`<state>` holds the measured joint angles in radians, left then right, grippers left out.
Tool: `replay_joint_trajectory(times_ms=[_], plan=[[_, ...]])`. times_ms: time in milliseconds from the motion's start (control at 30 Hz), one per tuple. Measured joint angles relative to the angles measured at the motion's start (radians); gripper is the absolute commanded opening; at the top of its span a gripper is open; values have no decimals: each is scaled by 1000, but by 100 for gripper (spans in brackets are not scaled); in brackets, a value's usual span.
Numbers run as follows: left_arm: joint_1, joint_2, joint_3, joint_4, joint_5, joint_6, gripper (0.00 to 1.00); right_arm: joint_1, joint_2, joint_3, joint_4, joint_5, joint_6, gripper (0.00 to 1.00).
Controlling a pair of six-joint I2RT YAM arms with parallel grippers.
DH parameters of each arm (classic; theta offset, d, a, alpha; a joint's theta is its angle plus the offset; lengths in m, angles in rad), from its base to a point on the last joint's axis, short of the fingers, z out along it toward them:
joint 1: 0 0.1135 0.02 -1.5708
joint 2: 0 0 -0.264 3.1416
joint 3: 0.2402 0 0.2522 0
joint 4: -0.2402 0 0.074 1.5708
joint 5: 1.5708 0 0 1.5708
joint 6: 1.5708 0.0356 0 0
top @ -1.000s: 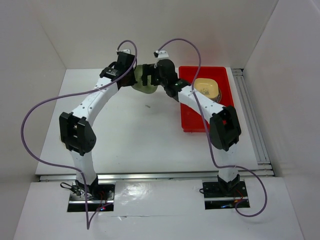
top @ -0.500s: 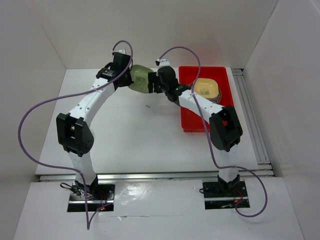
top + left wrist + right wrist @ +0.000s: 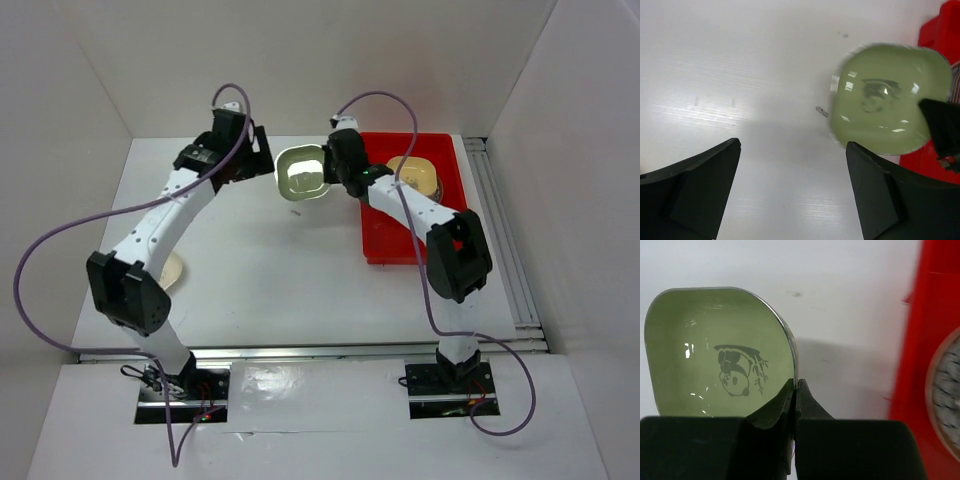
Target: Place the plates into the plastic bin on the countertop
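- The right hand (image 3: 795, 387) is pinched shut on the near rim of the green dish (image 3: 715, 360). From the wrist view the dish spreads out toward 11 o'clock of the fingertips, with a panda drawing on its inside.
- In the top view the green dish sits at 9 o'clock of the right hand, face up, casting a shadow on the surface (image 3: 260, 260).
- The left hand (image 3: 792, 145) is spread wide and holds nothing. The green dish lies at 3 o'clock from it, apart from both of its fingers.
- The red bin (image 3: 385, 245) stands just beside the green dish at 3 o'clock, at the far right of the surface.
- A yellowish dish (image 3: 413, 176) lies in the bin, its near edge covered by the right arm.
- A brown-rimmed plate (image 3: 947, 390) is cut off by the right edge of the right wrist view, and its pattern is blurred.
- A cream dish (image 3: 172, 270) at 8 o'clock of the surface is half hidden behind the left arm's elbow.
- The surface is plain white, closed in by white walls (image 3: 330, 60) at 9, 12 and 3 o'clock.
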<state>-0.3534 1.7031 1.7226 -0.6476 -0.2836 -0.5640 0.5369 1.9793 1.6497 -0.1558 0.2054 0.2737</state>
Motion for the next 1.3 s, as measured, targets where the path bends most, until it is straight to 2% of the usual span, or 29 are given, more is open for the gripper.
replay_joint_trajectory(times_ms=[133, 333, 600, 700, 733, 767, 800, 833, 867, 1100, 1300], plan=[[116, -129, -34, -77, -39, -37, 100, -103, -114, -102, -75, 54, -56, 0], [328, -264, -178, -153, -86, -69, 100, -367, -267, -166, -116, 76, -94, 0], [502, -322, -451, -216, -72, -110, 100, -525, -261, -166, -115, -15, -149, 0], [543, -328, -507, -226, -56, -125, 100, -557, -226, -166, -111, -43, -164, 5], [554, -333, -520, -227, -53, -126, 100, -565, -214, -165, -110, -46, -165, 12], [567, -341, -534, -226, -50, -128, 100, -576, -198, -165, -109, -51, -167, 55], [577, -351, -548, -228, -48, -130, 100, -584, -185, -165, -107, -58, -164, 82], [587, -362, -560, -229, -46, -130, 100, -589, -172, -165, -105, -68, -161, 95], [597, -373, -569, -230, -46, -130, 100, -592, -164, -165, -104, -74, -160, 100], [639, -431, -583, -250, -77, -133, 100, -569, -177, -182, 4, -136, -144, 100], [714, -507, -609, -307, -146, -179, 100, -408, -227, -199, 50, -150, -142, 100]])
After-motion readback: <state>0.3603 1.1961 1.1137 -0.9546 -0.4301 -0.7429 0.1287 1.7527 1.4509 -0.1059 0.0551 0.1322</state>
